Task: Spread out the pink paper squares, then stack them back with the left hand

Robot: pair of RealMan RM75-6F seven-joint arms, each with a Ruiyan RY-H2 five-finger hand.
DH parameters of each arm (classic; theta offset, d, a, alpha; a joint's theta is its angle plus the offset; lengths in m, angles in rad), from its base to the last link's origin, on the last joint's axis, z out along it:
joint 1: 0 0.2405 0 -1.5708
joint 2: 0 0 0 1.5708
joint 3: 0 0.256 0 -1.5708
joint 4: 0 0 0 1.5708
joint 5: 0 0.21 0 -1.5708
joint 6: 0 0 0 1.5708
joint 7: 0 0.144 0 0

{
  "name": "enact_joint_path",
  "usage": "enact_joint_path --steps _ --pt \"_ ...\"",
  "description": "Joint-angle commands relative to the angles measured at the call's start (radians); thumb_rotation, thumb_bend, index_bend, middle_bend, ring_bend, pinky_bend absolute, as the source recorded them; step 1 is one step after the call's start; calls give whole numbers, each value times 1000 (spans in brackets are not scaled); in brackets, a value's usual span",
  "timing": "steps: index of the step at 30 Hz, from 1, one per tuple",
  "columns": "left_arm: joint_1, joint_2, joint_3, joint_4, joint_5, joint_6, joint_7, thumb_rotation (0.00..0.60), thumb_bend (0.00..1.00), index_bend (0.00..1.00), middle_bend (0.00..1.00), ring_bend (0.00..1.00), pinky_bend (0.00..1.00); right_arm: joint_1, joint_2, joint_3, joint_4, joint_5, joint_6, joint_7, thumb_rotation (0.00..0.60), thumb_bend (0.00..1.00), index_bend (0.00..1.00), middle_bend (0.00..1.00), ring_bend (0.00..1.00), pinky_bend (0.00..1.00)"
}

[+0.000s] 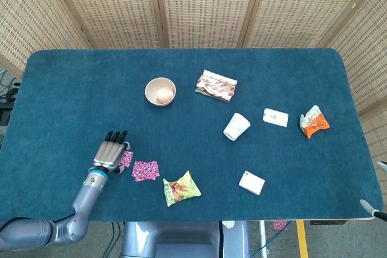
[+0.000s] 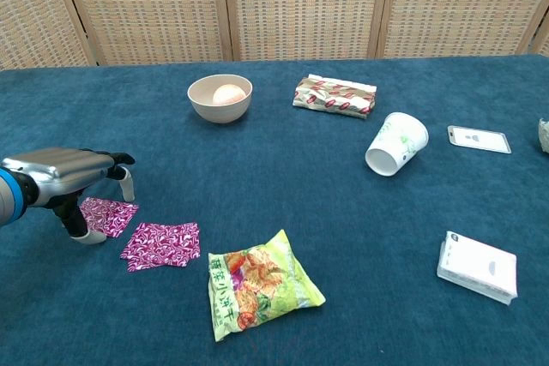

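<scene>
Pink patterned squares, two, flat on blue-carpeted surface (image 2: 283,186) at lower left of chest view: near-side square (image 2: 161,244) apart and bare, far-side square (image 2: 106,215) partly under left hand (image 2: 64,179). Fingers (image 2: 120,160) spread, arched over that square, holding nothing; thumb tip down at its edge. Spreading seemingly done, restacking likely next. Snack bag (image 2: 257,291) just right of squares, closest obstacle. Bowl (image 2: 220,98), tipped cup (image 2: 396,144), wrapped packet (image 2: 335,96), white box (image 2: 478,267) well apart. Right hand's fingertips just in sight at right edge of head view.

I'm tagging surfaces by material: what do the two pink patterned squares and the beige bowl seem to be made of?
The pink patterned squares look like thin matte paper, lying flat with crisp edges. The beige bowl looks like smooth matte plastic or ceramic; its even, thick rim leaves that open.
</scene>
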Motion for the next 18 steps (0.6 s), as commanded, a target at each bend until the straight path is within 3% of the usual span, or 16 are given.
enact_joint_path --steps 1,18 --pt "-1 -1 1 2 0 0 0 582 287 391 0 0 0 0 0 0 0 0 1 -1 600 129 174 208 0 0" --pt "1 2 0 0 3 -5 -16 584 304 431 0 0 0 0 2 2 -2 -1 2 -3 600 128 174 209 0 0"
